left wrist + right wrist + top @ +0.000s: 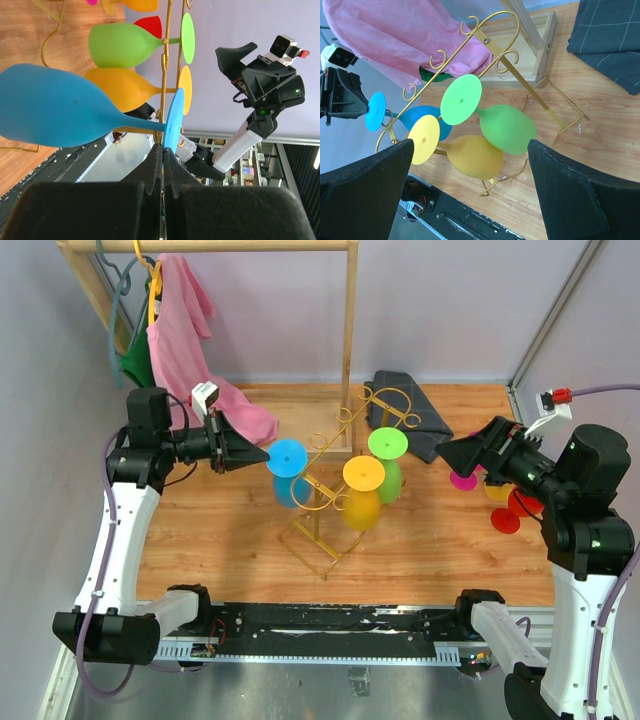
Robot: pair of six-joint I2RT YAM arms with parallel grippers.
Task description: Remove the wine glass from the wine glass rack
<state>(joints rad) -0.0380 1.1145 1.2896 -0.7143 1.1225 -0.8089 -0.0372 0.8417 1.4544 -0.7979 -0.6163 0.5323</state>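
Observation:
The gold wire wine glass rack [325,540] stands mid-table with three glasses hanging bowl-down from its hooks. The blue wine glass [287,458] hangs at the left end, its stem against the rack wire [162,75]. My left gripper [262,453] is shut on the rim of the blue glass's foot [173,120], with its fingertips [163,150] pinched together on it. A yellow glass [363,475] and a green glass [388,443] hang to the right. My right gripper [447,452] hovers open to the right of the rack [490,42], holding nothing, its fingers wide [471,145].
A wooden clothes rack [349,320] with a pink cloth [185,340] stands at the back. A dark folded cloth [405,410] lies at the back right. Loose pink [463,480], yellow [497,492] and red [507,520] glasses lie under the right arm.

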